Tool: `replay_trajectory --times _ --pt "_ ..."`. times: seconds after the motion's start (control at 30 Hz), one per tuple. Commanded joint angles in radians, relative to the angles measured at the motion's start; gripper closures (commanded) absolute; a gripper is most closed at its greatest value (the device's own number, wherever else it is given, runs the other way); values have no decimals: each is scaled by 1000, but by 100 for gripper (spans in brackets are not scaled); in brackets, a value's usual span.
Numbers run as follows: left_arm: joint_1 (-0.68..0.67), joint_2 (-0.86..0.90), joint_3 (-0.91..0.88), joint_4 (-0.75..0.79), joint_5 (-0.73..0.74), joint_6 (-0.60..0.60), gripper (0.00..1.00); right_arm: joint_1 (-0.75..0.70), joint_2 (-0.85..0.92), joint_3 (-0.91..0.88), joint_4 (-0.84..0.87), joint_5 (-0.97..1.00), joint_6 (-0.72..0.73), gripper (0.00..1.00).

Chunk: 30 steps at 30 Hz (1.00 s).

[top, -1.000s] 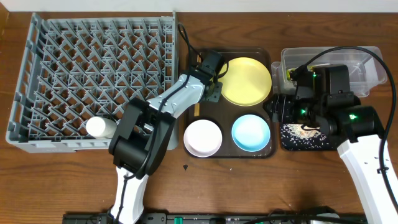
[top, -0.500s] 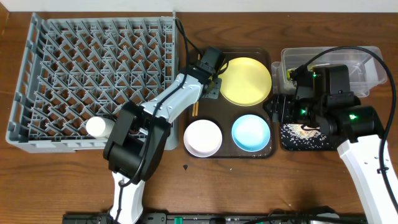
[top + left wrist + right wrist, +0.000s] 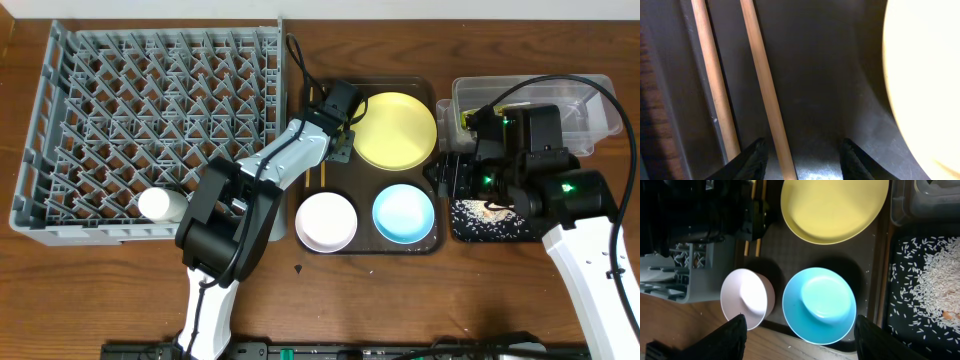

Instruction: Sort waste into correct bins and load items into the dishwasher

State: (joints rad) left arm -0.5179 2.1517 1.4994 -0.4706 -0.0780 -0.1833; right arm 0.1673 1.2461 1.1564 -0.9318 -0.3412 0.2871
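Observation:
My left gripper (image 3: pixel 332 140) is low over the left side of the dark brown serving tray (image 3: pixel 370 245). In the left wrist view its jaws (image 3: pixel 802 160) are open, with one wooden chopstick (image 3: pixel 762 85) between the fingertips and the other (image 3: pixel 715 85) just outside. The yellow plate (image 3: pixel 396 130), cream-white bowl (image 3: pixel 326 221) and light blue bowl (image 3: pixel 404 213) sit on that tray. The white cup (image 3: pixel 160 205) lies in the grey dish rack (image 3: pixel 150 110). My right gripper (image 3: pixel 800 345) is open and empty above the blue bowl (image 3: pixel 820 305).
The black tray (image 3: pixel 470 232) holds rice grains and a beige lump (image 3: pixel 950 315). The clear tub (image 3: pixel 590 95) stands behind it, with a bit of yellow-green showing at its left end; the tissue is hidden. Cables run by the tub and the rack's corner.
The left arm's elbow swung a little left and back. Its gripper stays over the chopsticks. The right arm has not moved.

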Motion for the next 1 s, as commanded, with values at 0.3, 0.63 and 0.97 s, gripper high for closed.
replay_trajectory --times 0.3,0.63,0.97 --pt "5 37 -9 -68 78 -18 90 -3 -4 6 -6 -8 -11 38" --pt "8 -103 86 -197 73 -17 92 -3 -4 6 -5 -7 -11 39" --pt "115 -373 88 -348 63 -22 92 -3 -4 6 -6 -8 -11 38"
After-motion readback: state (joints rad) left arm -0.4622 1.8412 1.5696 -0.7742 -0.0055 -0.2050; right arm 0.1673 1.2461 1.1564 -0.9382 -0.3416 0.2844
